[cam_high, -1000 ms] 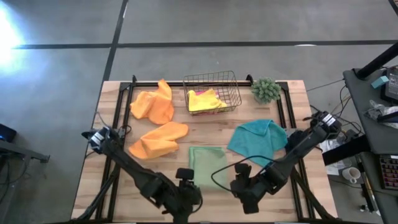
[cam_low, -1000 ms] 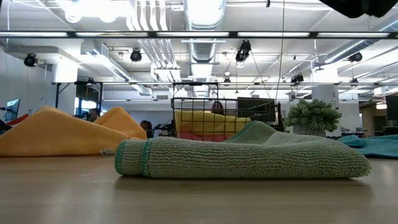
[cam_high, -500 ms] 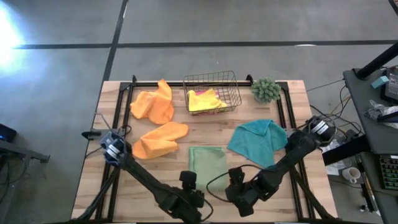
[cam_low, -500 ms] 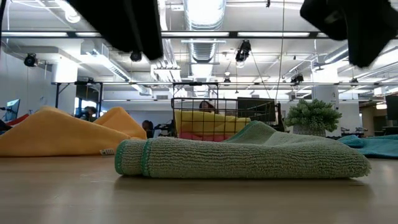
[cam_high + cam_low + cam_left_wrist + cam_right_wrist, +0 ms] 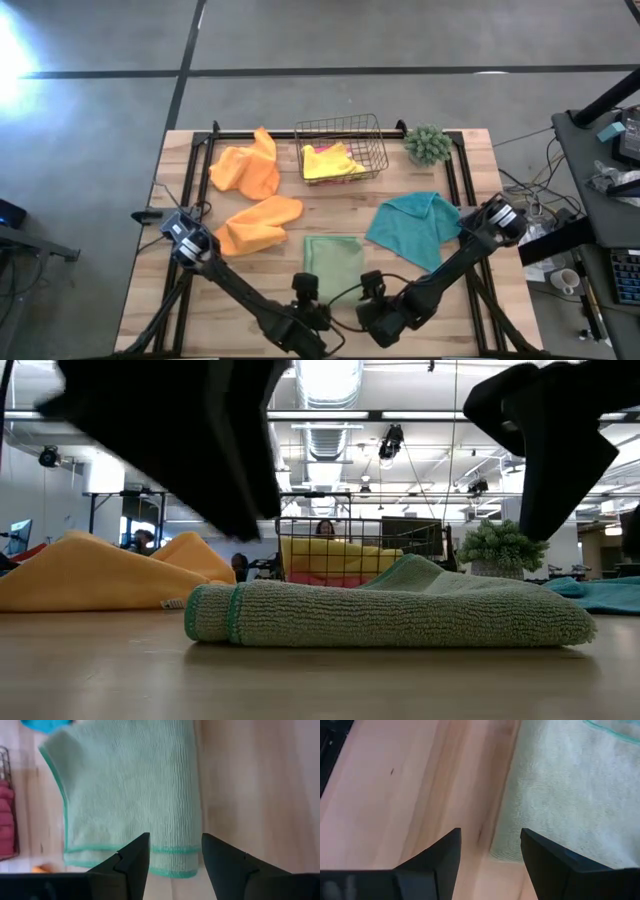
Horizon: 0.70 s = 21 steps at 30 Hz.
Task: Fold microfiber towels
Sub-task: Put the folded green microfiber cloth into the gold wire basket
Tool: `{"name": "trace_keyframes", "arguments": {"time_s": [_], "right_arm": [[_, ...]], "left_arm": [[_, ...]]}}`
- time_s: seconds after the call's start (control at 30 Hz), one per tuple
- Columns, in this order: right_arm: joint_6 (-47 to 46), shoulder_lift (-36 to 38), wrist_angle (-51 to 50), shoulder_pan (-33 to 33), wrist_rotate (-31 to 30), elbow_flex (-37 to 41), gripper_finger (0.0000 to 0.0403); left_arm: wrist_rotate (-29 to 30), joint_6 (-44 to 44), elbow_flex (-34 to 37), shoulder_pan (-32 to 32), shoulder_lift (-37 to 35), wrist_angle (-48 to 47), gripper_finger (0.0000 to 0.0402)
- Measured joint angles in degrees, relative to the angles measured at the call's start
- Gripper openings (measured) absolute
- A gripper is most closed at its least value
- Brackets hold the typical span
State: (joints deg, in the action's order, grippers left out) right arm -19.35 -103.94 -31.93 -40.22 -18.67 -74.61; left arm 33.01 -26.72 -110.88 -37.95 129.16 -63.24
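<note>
While both grippers hang with fingers spread and empty at the table's near edge, the left gripper (image 5: 171, 852) and right gripper (image 5: 490, 850) flank the near hem of the folded light green towel (image 5: 333, 262), a ribbed, nubby rectangle with darker green stitched edging, lying flat on the pale wooden table (image 5: 500, 290). No writing is readable.

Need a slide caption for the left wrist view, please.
Left tool, open, hovers over the folded light green towel on the wooden table.
</note>
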Motion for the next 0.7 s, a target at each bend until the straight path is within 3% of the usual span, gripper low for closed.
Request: {"name": "trace_keyframes", "arguments": {"time_s": [0.53, 0.7], "right_arm": [[-0.11, -3.94, 1.73, 1.22, -1.14, 0.0, 0.0196], [-0.11, -4.29, 1.7, 1.69, -4.34, 0.0, 0.0194]], "left_arm": [[-1.46, -2.43, 7.08, 0.02, -0.13, 5.95, 0.0164], [-1.51, -2.51, 9.47, 0.02, -0.17, 6.1, 0.0164]]}}
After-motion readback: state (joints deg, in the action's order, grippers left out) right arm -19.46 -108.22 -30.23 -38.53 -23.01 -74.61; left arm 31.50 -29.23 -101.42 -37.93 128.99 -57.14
